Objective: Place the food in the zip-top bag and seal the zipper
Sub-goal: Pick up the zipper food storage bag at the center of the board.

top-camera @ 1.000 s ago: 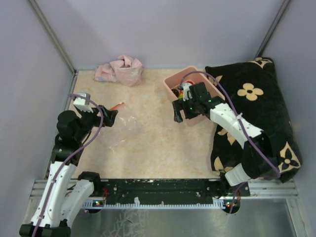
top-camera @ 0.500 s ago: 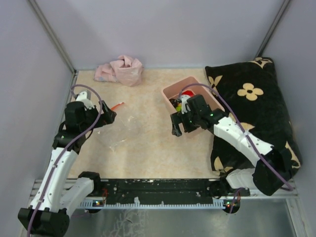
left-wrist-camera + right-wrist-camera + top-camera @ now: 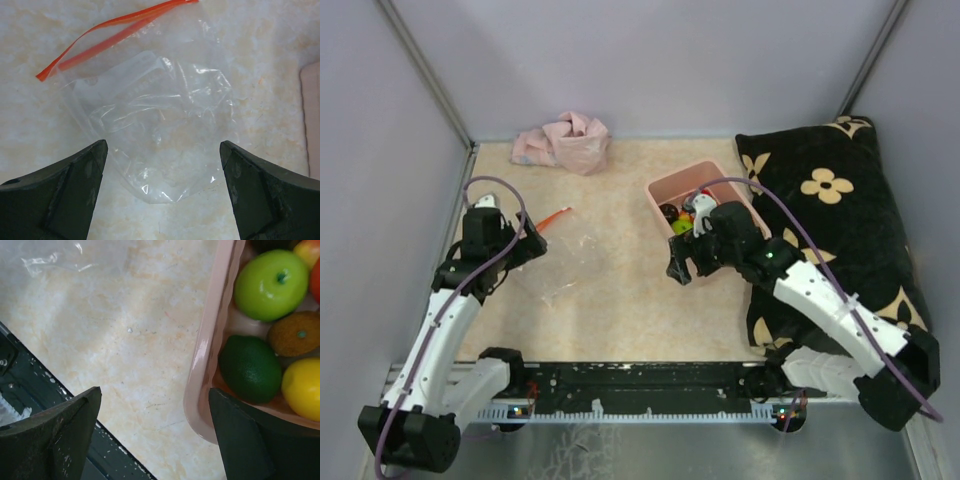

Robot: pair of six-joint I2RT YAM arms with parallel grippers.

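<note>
The clear zip-top bag (image 3: 565,262) lies flat and empty on the tabletop, its red-orange zipper (image 3: 557,214) along the far edge. In the left wrist view the bag (image 3: 155,125) sits just ahead of my open left gripper (image 3: 162,150), with the zipper (image 3: 115,30) standing partly apart. The left gripper (image 3: 528,243) hovers at the bag's left edge. The food (image 3: 678,218) sits in the pink tub (image 3: 665,182): a green apple (image 3: 272,285), a dark green fruit (image 3: 250,367), a yellow one (image 3: 302,387) and a brown one (image 3: 295,334). My open right gripper (image 3: 155,395) is empty and straddles the tub's near corner (image 3: 205,350).
A crumpled pink cloth (image 3: 563,140) lies at the back left. A black flowered pillow (image 3: 830,200) fills the right side, touching the tub. Grey walls close in the back and left; a black rail (image 3: 640,380) runs along the near edge.
The right gripper has drawn back from over the tub toward its near left corner. The left arm has moved lower and slightly nearer the near edge by the bag. Both stay open.
</note>
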